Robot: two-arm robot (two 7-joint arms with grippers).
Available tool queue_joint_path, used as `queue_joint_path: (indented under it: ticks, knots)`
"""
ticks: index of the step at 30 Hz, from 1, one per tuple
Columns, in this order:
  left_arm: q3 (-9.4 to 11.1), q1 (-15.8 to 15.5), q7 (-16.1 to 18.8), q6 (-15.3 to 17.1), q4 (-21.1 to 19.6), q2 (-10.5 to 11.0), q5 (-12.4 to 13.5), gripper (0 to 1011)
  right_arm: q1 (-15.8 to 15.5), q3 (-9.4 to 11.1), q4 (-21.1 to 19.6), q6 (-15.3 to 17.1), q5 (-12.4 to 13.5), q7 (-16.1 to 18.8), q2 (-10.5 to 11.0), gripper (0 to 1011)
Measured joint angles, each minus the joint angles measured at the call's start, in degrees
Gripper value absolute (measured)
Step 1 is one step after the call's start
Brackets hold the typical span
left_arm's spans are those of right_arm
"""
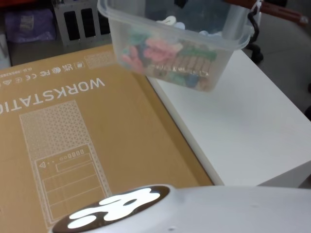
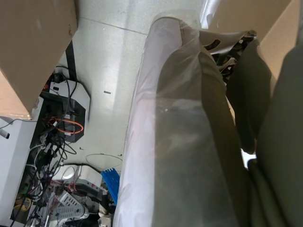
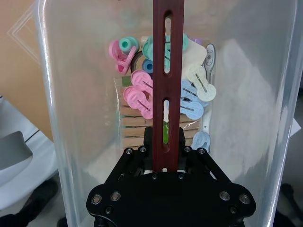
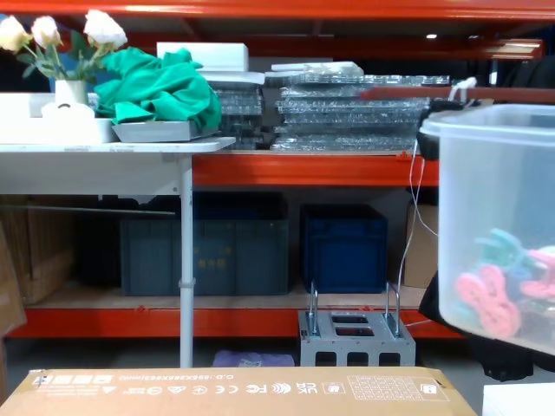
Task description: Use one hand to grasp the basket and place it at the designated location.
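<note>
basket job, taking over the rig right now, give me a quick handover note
Right gripper: shut on the large clear plastic basket.
Left arm: not on the basket.
Basket: held in the air, tilted, above the far edge where the brown cardboard box meets the white table. Pastel plastic clips lie inside it.
Done: basket grasped and lifted with one gripper.
Left: carry it to the designated spot, set it down, release. No marked spot is visible, so confirm the target before moving.
</note>
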Motion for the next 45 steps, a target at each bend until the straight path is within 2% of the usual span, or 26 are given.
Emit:
queue_joint_path:
  ticks: [10, 18, 32, 45]
  knots:
    - [0.0, 0.0, 0.0, 0.0, 0.01, 0.0, 0.0, 0, 0.14, -1.18, -3.14, -4.06, 2.5, 0.19, -0.85, 233]
    - [0.0, 0.0, 0.0, 0.0, 0.0, 0.0, -0.01, 0, 0.16, -2.32, -5.48, -6.09, 3.03, -0.19, -1.28, 233]
    - [0.0, 0.0, 0.0, 0.0, 0.0, 0.0, 0.0, 0, -0.52, -4.83, -10.21, -10.17, 2.24, -2.14, -1.84, 233]
    - [0.0, 0.0, 0.0, 0.0, 0.0, 0.0, 0.0, 0, -1.51, -6.68, -13.82, -18.3, 1.16, -5.27, -2.91, 233]
